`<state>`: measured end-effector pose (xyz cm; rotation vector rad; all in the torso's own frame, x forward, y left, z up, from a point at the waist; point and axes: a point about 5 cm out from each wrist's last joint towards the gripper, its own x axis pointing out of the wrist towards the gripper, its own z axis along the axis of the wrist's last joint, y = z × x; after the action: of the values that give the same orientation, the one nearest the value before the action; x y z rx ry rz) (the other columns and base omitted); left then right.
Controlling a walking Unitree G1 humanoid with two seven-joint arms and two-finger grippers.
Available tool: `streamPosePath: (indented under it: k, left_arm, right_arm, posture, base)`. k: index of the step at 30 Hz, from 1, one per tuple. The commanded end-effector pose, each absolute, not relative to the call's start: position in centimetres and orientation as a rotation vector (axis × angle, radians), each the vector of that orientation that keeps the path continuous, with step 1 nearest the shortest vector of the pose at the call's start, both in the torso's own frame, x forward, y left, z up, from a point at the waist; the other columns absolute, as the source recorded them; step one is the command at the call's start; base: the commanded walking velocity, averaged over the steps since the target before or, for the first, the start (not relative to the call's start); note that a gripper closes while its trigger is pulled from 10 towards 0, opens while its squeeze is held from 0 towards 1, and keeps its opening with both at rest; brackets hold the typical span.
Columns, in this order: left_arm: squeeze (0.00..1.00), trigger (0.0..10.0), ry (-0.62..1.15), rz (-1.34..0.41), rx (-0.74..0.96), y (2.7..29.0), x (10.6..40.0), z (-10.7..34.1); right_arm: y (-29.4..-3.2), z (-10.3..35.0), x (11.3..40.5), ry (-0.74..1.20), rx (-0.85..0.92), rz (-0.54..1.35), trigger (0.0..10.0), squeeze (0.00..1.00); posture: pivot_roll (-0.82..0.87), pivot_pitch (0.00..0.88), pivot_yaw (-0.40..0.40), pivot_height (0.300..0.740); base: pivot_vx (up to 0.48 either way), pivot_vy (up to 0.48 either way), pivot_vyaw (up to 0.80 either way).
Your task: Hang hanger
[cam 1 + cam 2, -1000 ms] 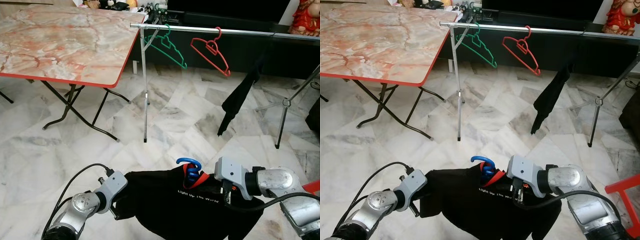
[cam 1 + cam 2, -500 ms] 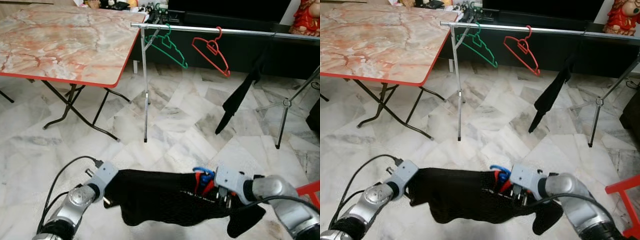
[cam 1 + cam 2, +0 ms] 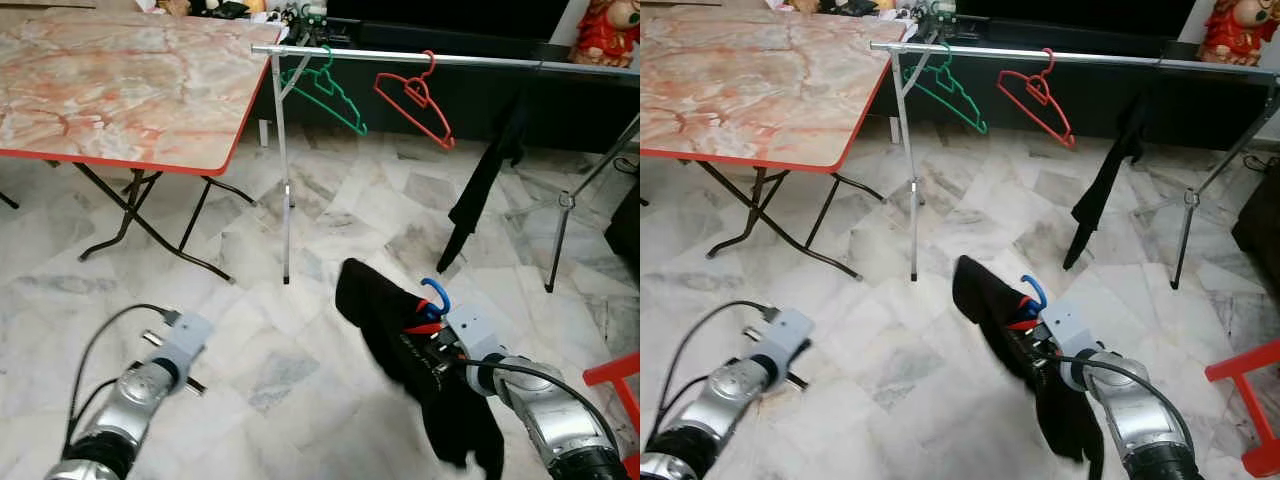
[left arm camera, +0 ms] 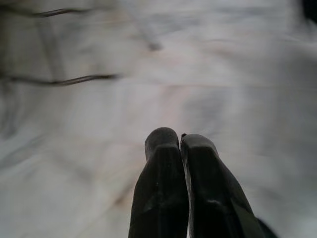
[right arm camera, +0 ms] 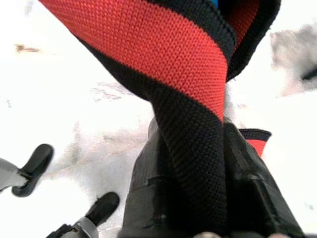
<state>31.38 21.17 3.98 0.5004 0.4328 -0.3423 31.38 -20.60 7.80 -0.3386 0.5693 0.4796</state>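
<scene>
A black shirt (image 3: 400,335) with a red-and-black collar (image 5: 163,44) hangs on a blue hanger (image 3: 437,293). My right gripper (image 3: 442,345) is shut on it at the collar, just under the blue hook. The shirt dangles low over the marble floor. My left gripper (image 4: 179,141) is shut on nothing, apart from the shirt, low on the left (image 3: 180,365). Farther ahead a silver clothes rail (image 3: 480,60) carries a green hanger (image 3: 325,88) and a red hanger (image 3: 413,95).
A black garment (image 3: 490,165) hangs from the rail to the right of the red hanger. The rail's upright pole (image 3: 281,200) and a tripod leg (image 3: 560,225) stand on the floor. A marble-top folding table (image 3: 120,90) is at the left, a red stool (image 3: 615,375) at the right edge.
My left gripper has let go of the shirt and drawn back to the left. The shirt, earlier stretched between both grippers, now hangs from the right gripper alone.
</scene>
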Motion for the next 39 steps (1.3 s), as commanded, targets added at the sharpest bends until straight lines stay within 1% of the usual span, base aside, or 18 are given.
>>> streamPosePath:
  k: [1,2,3,4,5,6,8,10,13,14,16,18,22,24,27,37,38,39]
  left_arm:
    - [0.00,10.0,0.450,-0.480,0.510,19.7,30.4,3.0]
    - [0.00,10.0,0.450,-0.484,0.508,19.6,30.4,2.9]
    - [0.06,10.0,0.444,-0.498,0.513,19.4,30.3,2.9]
    - [1.00,10.0,0.441,-0.517,0.499,19.2,30.2,2.9]
    - [1.00,10.0,0.439,-0.531,0.489,19.0,30.2,2.8]
    - [1.00,10.0,0.427,-0.557,0.481,18.7,30.1,2.9]
    - [1.00,10.0,0.412,-0.569,0.483,18.5,30.2,3.0]
    - [1.00,10.0,0.394,-0.578,0.477,18.3,30.2,3.2]
    - [1.00,10.0,0.345,-0.605,0.417,17.8,30.3,3.6]
    - [1.00,10.0,0.345,-0.605,0.417,17.8,30.3,3.6]
    - [1.00,10.0,0.352,-0.647,0.399,17.4,30.0,3.4]
    - [1.00,10.0,0.368,-0.680,0.399,17.0,29.7,3.1]
    - [1.00,10.0,0.392,-0.725,0.405,16.3,29.4,2.6]
    - [1.00,10.0,0.391,-0.727,0.400,16.3,29.4,2.6]
    - [1.00,10.0,0.383,-0.706,0.383,16.2,29.5,2.6]
    - [1.00,10.0,0.357,-0.595,0.393,16.7,30.3,3.1]
    - [0.89,10.0,0.351,-0.566,0.400,16.9,30.5,3.2]
    - [0.00,10.0,0.356,-0.551,0.403,16.9,30.6,3.2]
  right_arm:
    - [-20.4,9.2,31.8,0.519,-0.415,0.539,10.0,0.00]
    - [-20.4,9.2,31.9,0.519,-0.420,0.536,10.0,0.00]
    - [-20.4,9.3,32.0,0.529,-0.445,0.556,10.0,0.00]
    - [-20.6,9.5,31.9,0.543,-0.516,0.608,10.0,0.00]
    - [-20.7,9.6,31.8,0.555,-0.567,0.646,10.0,0.00]
    - [-21.1,9.9,31.6,0.587,-0.670,0.716,10.0,0.00]
    - [-21.4,10.6,31.6,0.584,-0.753,0.772,10.0,0.00]
    - [-21.6,11.4,31.6,0.565,-0.785,0.822,10.0,0.00]
    - [-22.2,14.1,31.9,0.513,-0.849,0.897,10.0,0.00]
    - [-22.2,14.1,31.9,0.513,-0.849,0.897,10.0,0.00]
    - [-22.8,15.5,32.5,0.487,-0.895,0.870,10.0,0.00]
    - [-22.9,16.3,32.9,0.467,-0.906,0.852,10.0,0.00]
    - [-21.2,16.7,32.5,0.424,-0.877,0.931,10.0,0.00]
    - [-20.9,16.7,32.4,0.421,-0.872,0.943,10.0,0.00]
    - [-20.2,16.3,31.7,0.409,-0.847,0.997,10.0,0.00]
    - [-19.9,16.7,31.3,0.396,-0.847,1.019,10.0,0.00]
    - [-19.8,16.8,31.2,0.394,-0.843,1.020,10.0,0.00]
    - [-19.7,16.8,31.1,0.387,-0.837,1.024,10.0,0.00]
  posture:
    - [0.05,0.187,-0.077,0.740]
    - [0.05,0.187,-0.077,0.740]
    - [0.04,0.187,-0.077,0.740]
    - [0.04,0.187,-0.077,0.740]
    - [0.04,0.187,-0.079,0.740]
    - [0.04,0.185,-0.080,0.740]
    - [0.04,0.183,-0.081,0.740]
    - [0.04,0.183,-0.081,0.740]
    - [0.04,0.180,-0.083,0.740]
    - [0.04,0.180,-0.083,0.740]
    - [0.02,0.177,-0.085,0.740]
    - [0.02,0.172,-0.084,0.740]
    - [0.02,0.163,-0.084,0.740]
    - [0.02,0.161,-0.085,0.740]
    - [0.02,0.157,-0.085,0.740]
    - [0.01,0.142,-0.084,0.740]
    - [0.01,0.142,-0.084,0.740]
    - [0.01,0.136,-0.082,0.740]
  base:
    - [0.000,0.000,0.00]
    - [0.000,0.000,0.00]
    - [0.000,0.000,0.00]
    - [0.000,0.000,0.00]
    - [0.000,0.000,0.00]
    - [0.000,0.000,0.00]
    - [0.000,0.000,0.00]
    - [0.000,0.000,0.00]
    - [0.000,0.000,0.00]
    - [0.000,0.000,0.00]
    - [0.000,0.000,0.00]
    - [0.000,0.000,0.00]
    - [0.000,0.000,0.00]
    - [0.000,0.000,0.00]
    - [0.000,0.000,0.00]
    - [0.000,0.000,0.00]
    - [0.000,0.000,0.00]
    - [0.000,0.000,0.00]
